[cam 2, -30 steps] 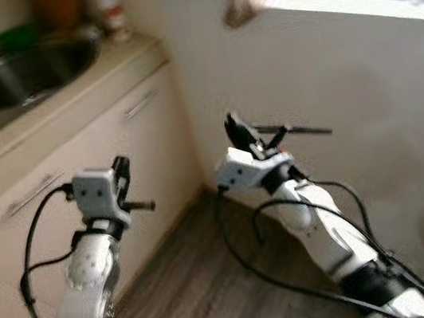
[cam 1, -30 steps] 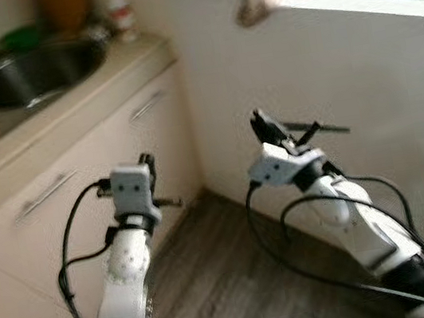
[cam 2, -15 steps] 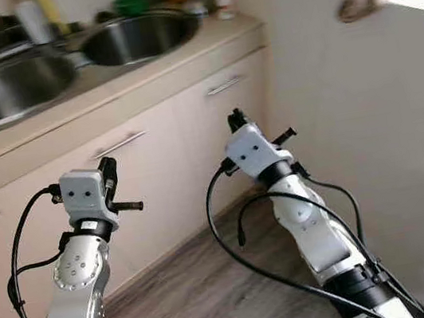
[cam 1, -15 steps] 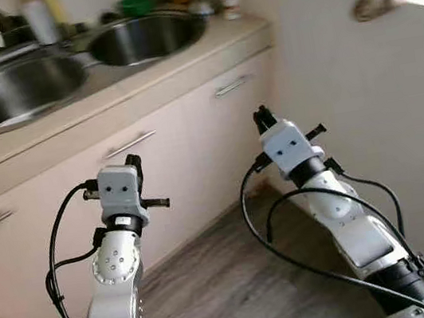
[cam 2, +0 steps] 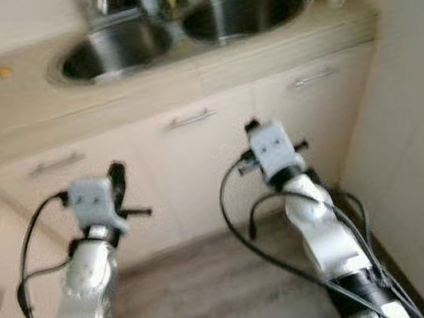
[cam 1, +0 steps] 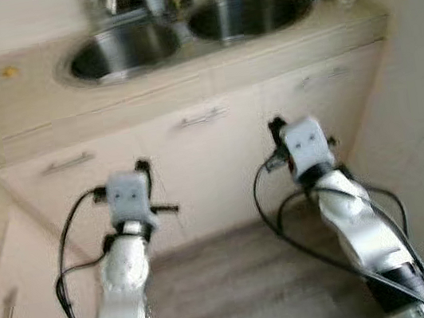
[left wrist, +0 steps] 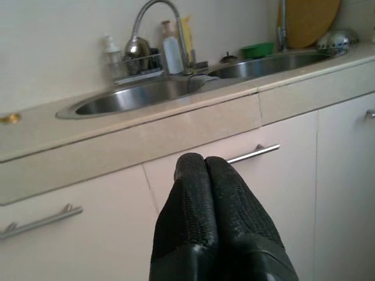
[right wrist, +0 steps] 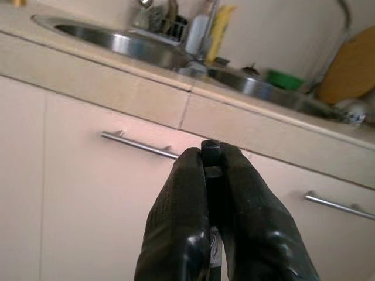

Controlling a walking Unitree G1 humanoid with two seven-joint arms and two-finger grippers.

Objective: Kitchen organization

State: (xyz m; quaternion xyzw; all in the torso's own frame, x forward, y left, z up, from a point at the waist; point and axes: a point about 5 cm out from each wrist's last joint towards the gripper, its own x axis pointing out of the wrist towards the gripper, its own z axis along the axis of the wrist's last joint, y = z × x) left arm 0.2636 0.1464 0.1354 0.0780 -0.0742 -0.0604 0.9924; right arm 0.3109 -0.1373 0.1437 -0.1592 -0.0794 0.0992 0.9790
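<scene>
A long beige kitchen counter (cam 1: 28, 115) with cream cabinet doors (cam 2: 197, 169) carries a stainless steel double sink (cam 1: 126, 51), a curved chrome tap (left wrist: 153, 23) behind it beside a green bowl (left wrist: 258, 50). Below, the left gripper (left wrist: 205, 161) and right gripper (right wrist: 206, 155) hover before the doors, the left one shut and empty, the right one holding a thin dark object.

Double steel sink (cam 1: 125, 50) in beige counter (cam 1: 18, 109), cream cabinet doors with bar handles (cam 1: 200, 117), grey wood-look floor (cam 1: 232, 285)
</scene>
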